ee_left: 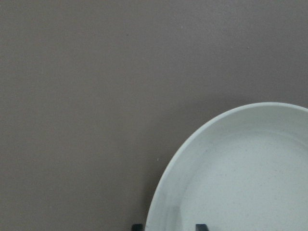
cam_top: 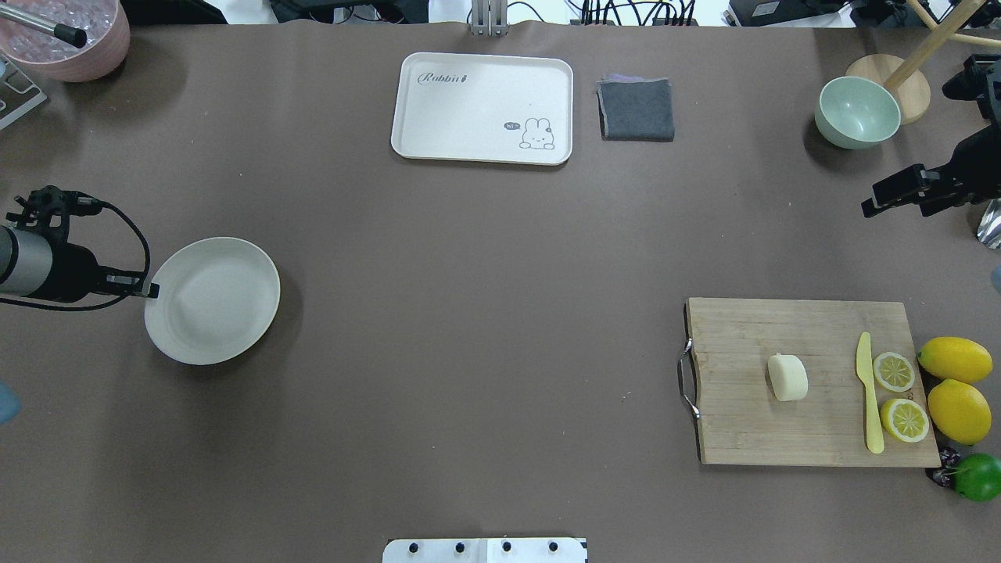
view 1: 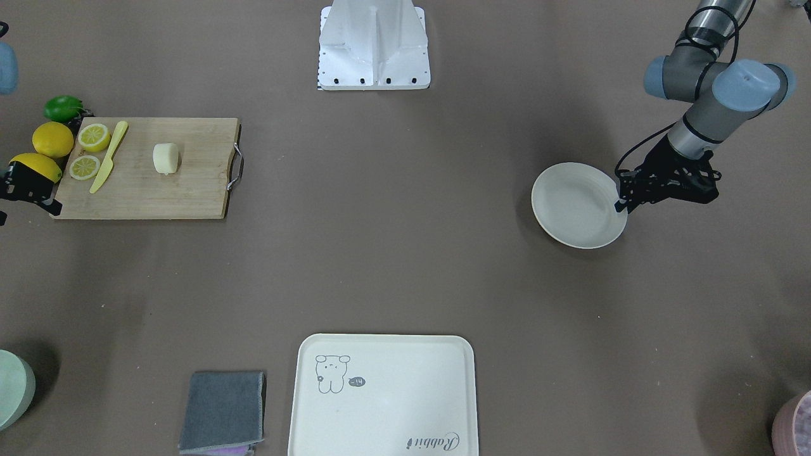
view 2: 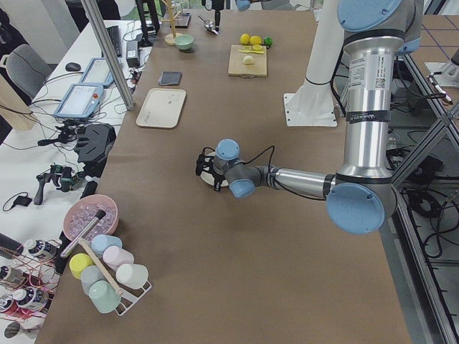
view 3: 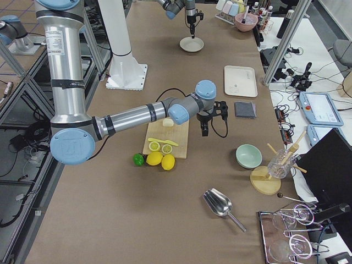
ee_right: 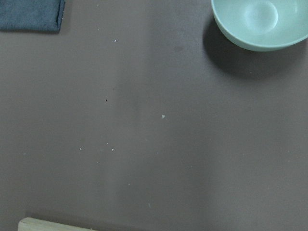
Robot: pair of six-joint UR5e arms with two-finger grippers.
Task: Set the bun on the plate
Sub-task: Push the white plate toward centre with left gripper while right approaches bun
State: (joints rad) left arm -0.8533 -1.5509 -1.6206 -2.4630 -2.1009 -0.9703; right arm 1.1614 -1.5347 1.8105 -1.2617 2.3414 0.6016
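Your left gripper astride the plate rim, perhaps clamped; bun on cutting board; right gripper, jaws wide open.

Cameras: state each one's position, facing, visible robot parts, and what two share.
Front-facing: across table, facing robot; base, left arm at plate.
Overhead: above table, robot's side, looking down; left arm, right arm.
Exterior left: table's end; left arm near.
Exterior right: opposite end; right arm near.
Left wrist: over plate rim; fingertips.
Right wrist: over table, green bowl; nothing.
Front-facing, overhead share bun.
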